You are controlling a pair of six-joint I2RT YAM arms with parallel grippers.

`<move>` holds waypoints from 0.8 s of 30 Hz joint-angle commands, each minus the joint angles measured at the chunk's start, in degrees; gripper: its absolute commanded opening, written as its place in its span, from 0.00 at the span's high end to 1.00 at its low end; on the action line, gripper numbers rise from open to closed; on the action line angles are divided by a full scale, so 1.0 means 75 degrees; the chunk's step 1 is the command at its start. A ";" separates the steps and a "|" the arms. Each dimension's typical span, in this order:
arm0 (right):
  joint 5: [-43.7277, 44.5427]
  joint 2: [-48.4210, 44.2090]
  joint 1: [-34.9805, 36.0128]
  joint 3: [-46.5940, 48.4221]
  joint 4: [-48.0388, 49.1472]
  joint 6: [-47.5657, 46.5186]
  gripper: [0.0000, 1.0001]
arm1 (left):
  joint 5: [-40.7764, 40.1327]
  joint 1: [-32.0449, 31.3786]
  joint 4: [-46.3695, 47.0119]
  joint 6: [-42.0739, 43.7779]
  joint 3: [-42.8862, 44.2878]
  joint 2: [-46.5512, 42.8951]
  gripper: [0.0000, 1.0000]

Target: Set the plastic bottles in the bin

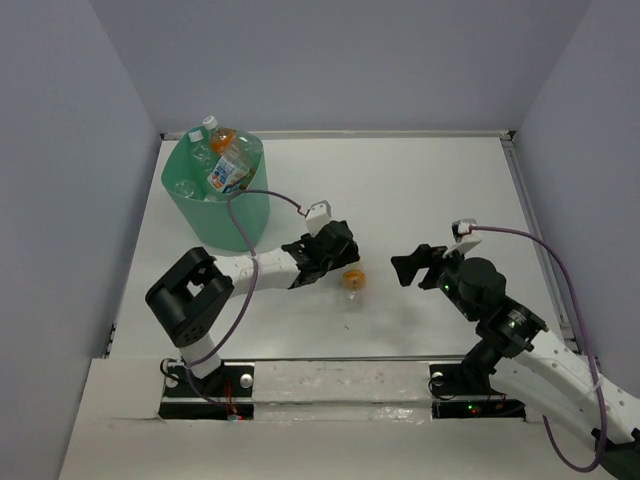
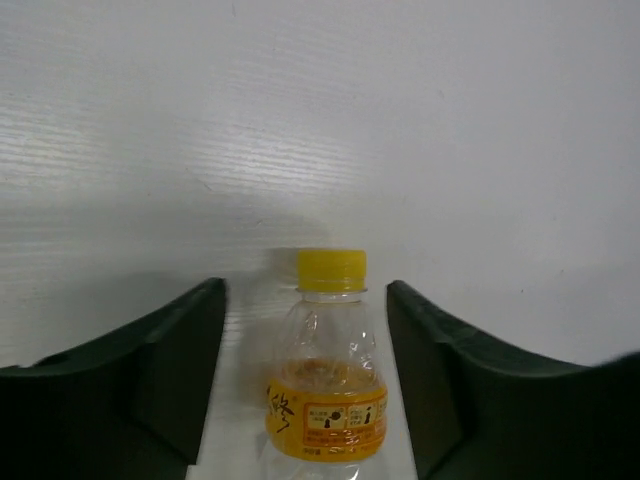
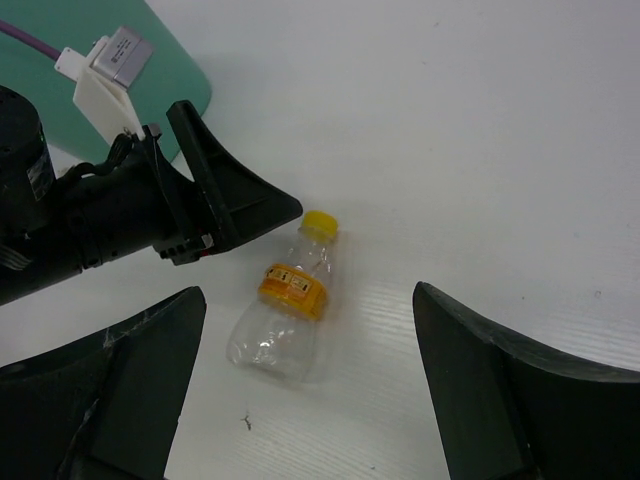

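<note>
Table (image 1: 420, 190): white, fills the middle of the top view.
Bin (image 1: 215, 218): upper left, with several plastic bottles (image 1: 228, 170) piled inside (one neck pokes above the rim).
Left gripper (image 1: 338, 262): frame centre, jaws spread either side of the yellow-capped bottle (image 1: 352, 279); its wrist view shows a gap on each side.
Right gripper (image 1: 412, 264): right of centre, jaws wide apart, holding nothing.
Yellow-capped bottle: lying on the table, orange label.
</note>
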 commanded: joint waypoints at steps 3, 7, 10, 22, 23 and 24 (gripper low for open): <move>0.0227 0.0213 -0.0022 -0.0039 0.0181 0.0196 0.09 | 0.0231 -0.0082 -0.0538 0.0976 0.0710 0.0330 0.15; 0.0192 0.0249 -0.0022 -0.0203 0.0215 0.0337 0.09 | 0.0698 -0.0199 -0.0550 0.1433 0.1014 0.0552 0.10; 0.0180 0.0237 -0.0022 -0.0309 0.0262 0.0372 0.09 | 0.0957 -0.0234 -0.0666 0.1609 0.1155 0.0891 0.11; 0.0286 -0.0033 -0.0022 -0.0321 0.0286 0.0337 0.09 | -0.0272 -0.0258 -0.1405 0.1996 0.1401 0.1478 0.61; 0.0274 -0.0021 -0.0022 -0.0321 0.0298 0.0337 0.09 | -0.0412 -0.0246 -0.1452 0.2031 0.1436 0.1455 0.67; 0.0286 -0.0021 -0.0022 -0.0321 0.0309 0.0325 0.09 | -0.0460 -0.0246 -0.1464 0.2055 0.1448 0.1339 0.80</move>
